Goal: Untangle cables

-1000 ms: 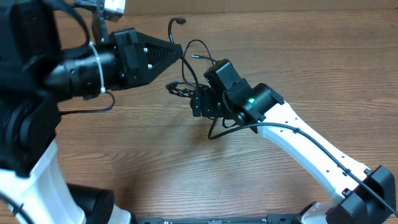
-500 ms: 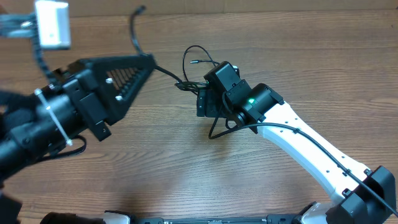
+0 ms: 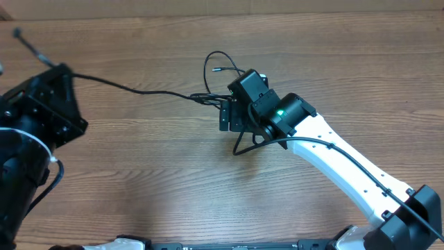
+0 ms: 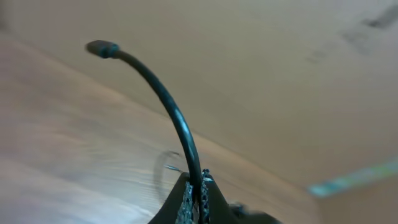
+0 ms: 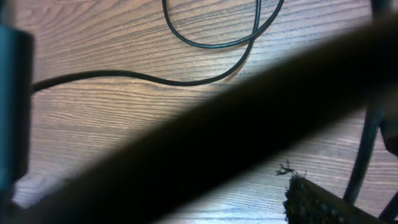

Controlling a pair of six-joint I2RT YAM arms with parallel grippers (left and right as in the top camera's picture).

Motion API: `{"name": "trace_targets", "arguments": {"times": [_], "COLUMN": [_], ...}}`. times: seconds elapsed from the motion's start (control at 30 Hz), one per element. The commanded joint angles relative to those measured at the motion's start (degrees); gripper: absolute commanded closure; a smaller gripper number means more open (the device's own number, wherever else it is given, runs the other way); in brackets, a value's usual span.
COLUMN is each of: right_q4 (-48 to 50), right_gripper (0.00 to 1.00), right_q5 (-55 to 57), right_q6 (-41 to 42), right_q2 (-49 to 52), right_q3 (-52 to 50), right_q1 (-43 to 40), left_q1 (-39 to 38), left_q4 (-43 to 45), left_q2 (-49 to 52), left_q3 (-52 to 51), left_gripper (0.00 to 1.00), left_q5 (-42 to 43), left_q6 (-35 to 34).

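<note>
Overhead, left jaws pinch a cable (image 3: 132, 89) crossing the table (image 3: 139, 180).

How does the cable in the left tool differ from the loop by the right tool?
The stretched cable runs nearly straight, pinched in the shut left tool; the looped cable curls beside the right tool. The stretched cable reaches far across the table; the looped cable is compact. Both are thin and black.
</note>
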Motion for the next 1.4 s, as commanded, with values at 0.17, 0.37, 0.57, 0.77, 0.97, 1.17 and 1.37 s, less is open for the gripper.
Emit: {"name": "trace_targets", "arguments": {"times": [0.17, 0.37, 0.57, 0.77, 0.97, 1.17, 1.37], "right_q4": [-0.6, -2.0, -6.5, -10.0, -4.6, -0.9, -1.0], "right_gripper": [0.01, 0.00, 0.00, 0.00, 0.00, 0.00, 0.00], "right_q5": [1.6, 1.5, 6.2, 10.9, -3.9, -20.2, -21.2], "right_q6": [0.4, -0.5, -4.0, 0.9, -6.9, -15.5, -16.1], "right_q2": [0.1, 0.1, 0.1, 0.1, -0.1, -1.6, -5.3], "right_q3": [-0.2, -0.2, -0.2, -0.2, -0.1, 2.5, 5.2], "right_q1": [0.1, 0.1, 0.1, 0.0, 0.0, 0.0, 0.0], "left_q1": [0.0, 0.0, 0.0, 0.0, 0.0, 0.0, 0.0], "left_q4": [-0.7, -0.7, -0.7, -0.7, -0.7, -0.7, -0.7], "left_q2": [2.4, 4.3, 4.7, 4.7, 4.8, 5.6, 6.6], "left_q3": [-0.4, -1.8, -5.1, -6.8, -7.8, -7.8, -7.8], "left_gripper": [0.96, 0.96, 0.96, 0.96, 0.96, 0.96, 0.96], "left_q5": [-18.9, -22.9, -27.6, -28.1, -21.5, -13.2, -2.4], "left_q6": [0.7, 1.7, 3.5, 4.0, 5.6, 8.8, 13.0]}}
